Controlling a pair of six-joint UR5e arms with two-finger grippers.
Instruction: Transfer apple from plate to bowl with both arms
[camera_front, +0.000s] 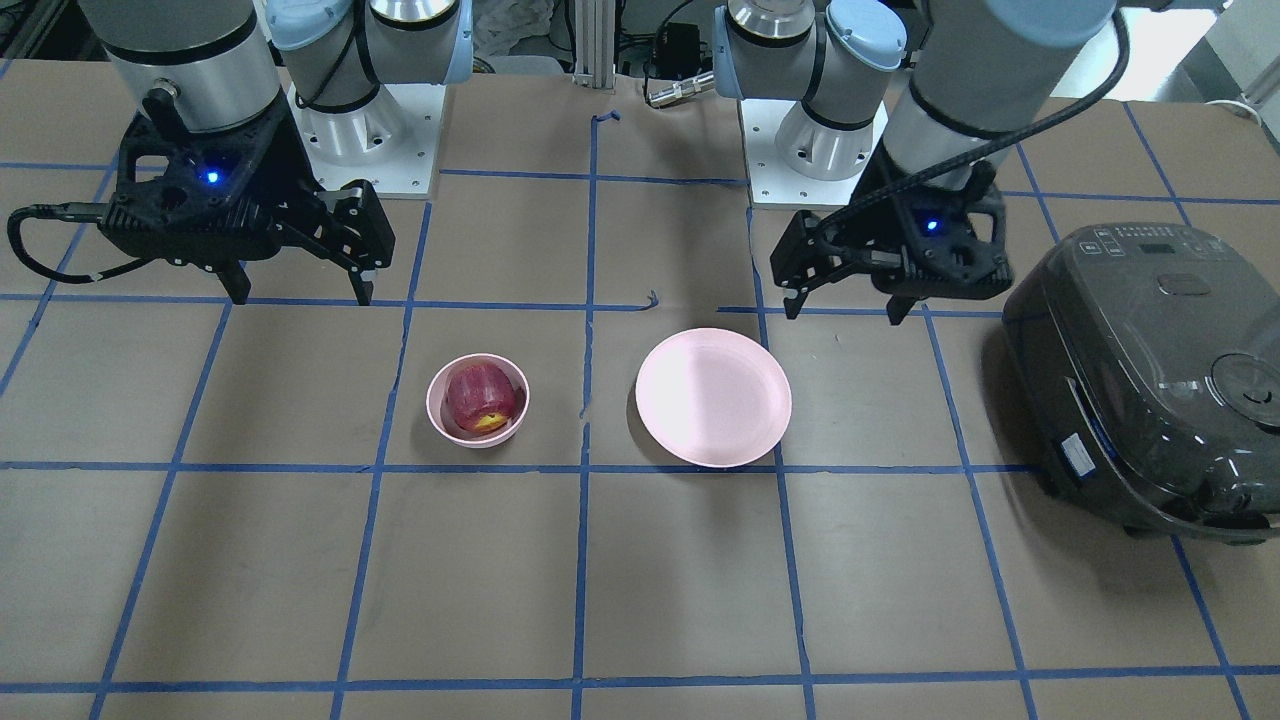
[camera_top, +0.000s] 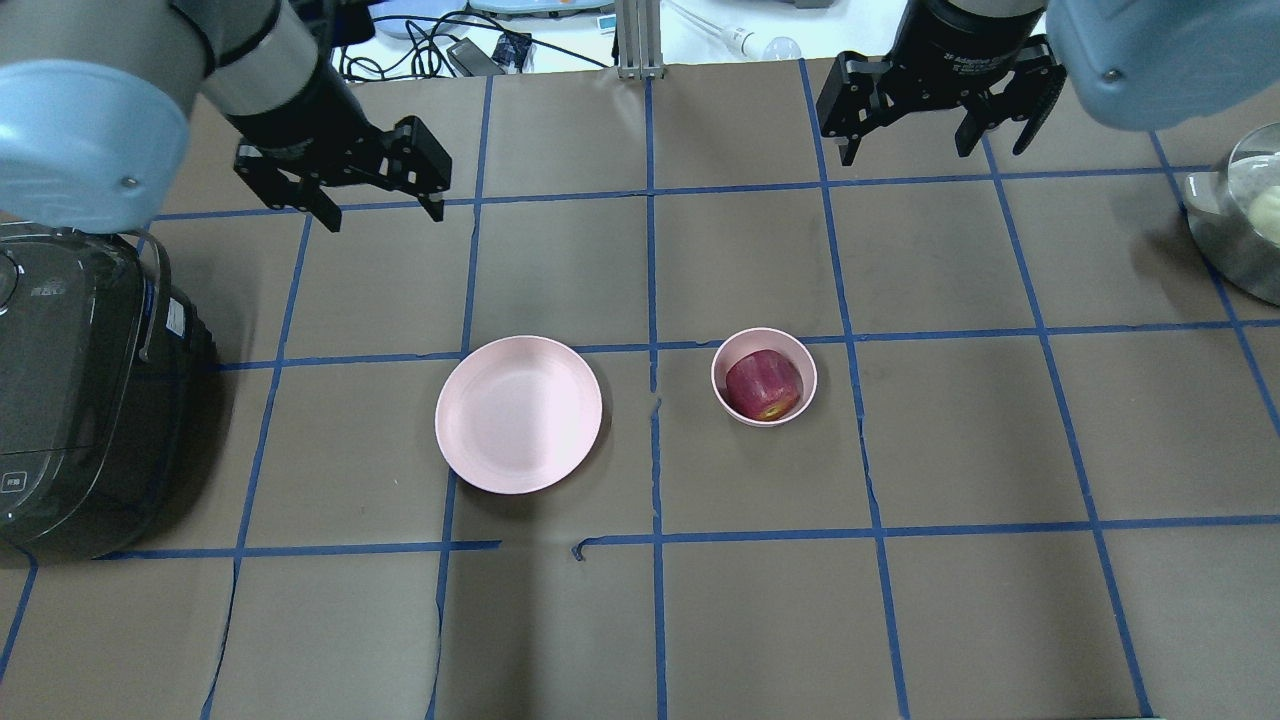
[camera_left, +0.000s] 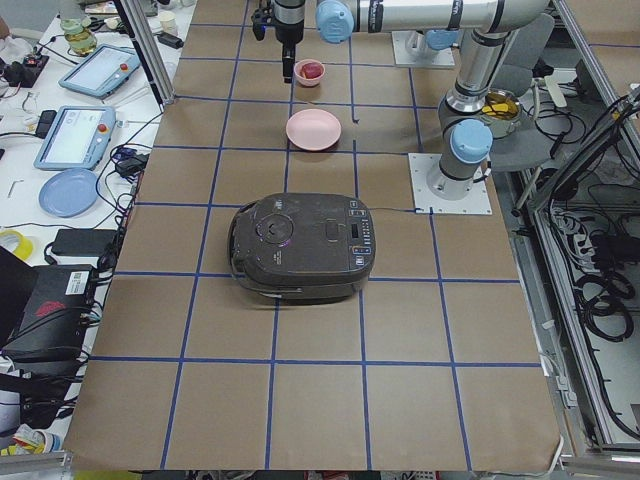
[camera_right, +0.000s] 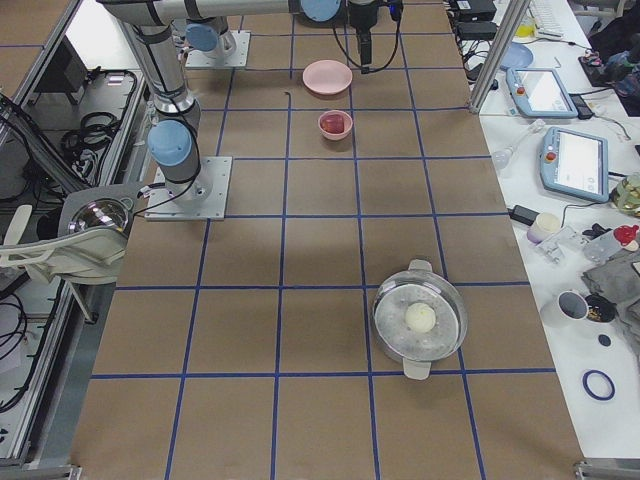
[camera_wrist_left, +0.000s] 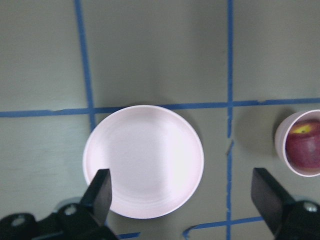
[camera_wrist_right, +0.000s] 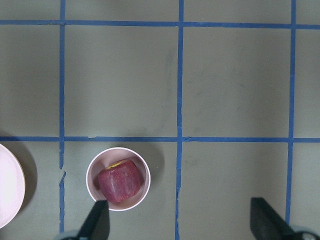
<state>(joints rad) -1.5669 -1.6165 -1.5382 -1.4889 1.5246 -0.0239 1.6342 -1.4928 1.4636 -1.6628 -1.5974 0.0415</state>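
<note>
The dark-red apple (camera_front: 480, 397) sits inside the small pink bowl (camera_front: 432, 400); it shows the same way in the overhead view, apple (camera_top: 763, 385) in bowl (camera_top: 764, 331). The wide pink plate (camera_front: 713, 397) (camera_top: 518, 413) is bare, about one grid square from the bowl. My left gripper (camera_top: 383, 215) (camera_front: 842, 308) is open and empty, raised above the table beyond the plate. My right gripper (camera_top: 935, 150) (camera_front: 300, 295) is open and empty, raised beyond the bowl. The left wrist view looks down on the plate (camera_wrist_left: 143, 161). The right wrist view looks down on the apple (camera_wrist_right: 120, 181).
A dark rice cooker (camera_top: 70, 400) (camera_front: 1150, 380) stands at the table's end on my left. A metal pot (camera_top: 1240, 220) with a pale round thing inside stands at the far right. Blue tape lines grid the brown table cover.
</note>
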